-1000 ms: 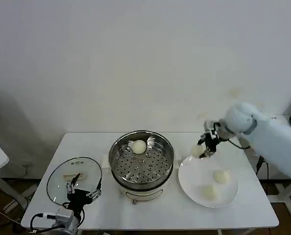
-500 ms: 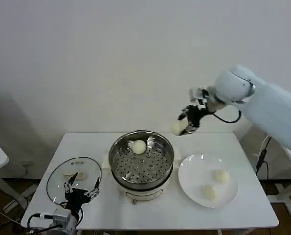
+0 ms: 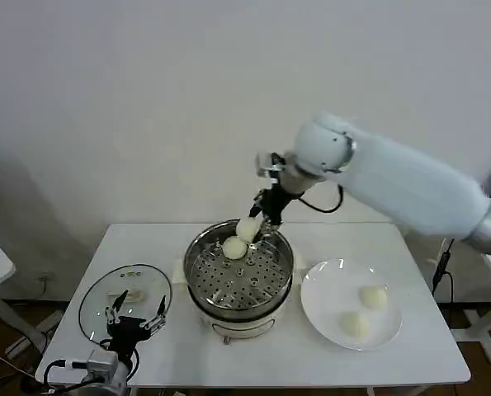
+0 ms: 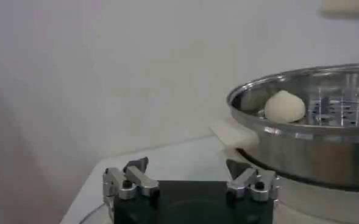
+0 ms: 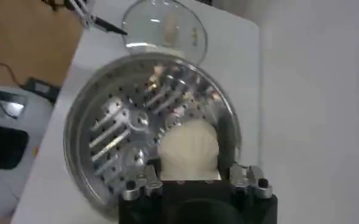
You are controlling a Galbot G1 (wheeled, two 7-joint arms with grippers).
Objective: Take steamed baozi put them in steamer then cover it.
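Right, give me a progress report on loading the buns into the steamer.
Done: one cream-white dough bun lies on the perforated tray of the shiny steel steamer pot. In hand: the right end effector holds a second bun over the pot's far rim. Left: two buns on the flat white plate, then the clear glass lid, lying near the idle left end effector.
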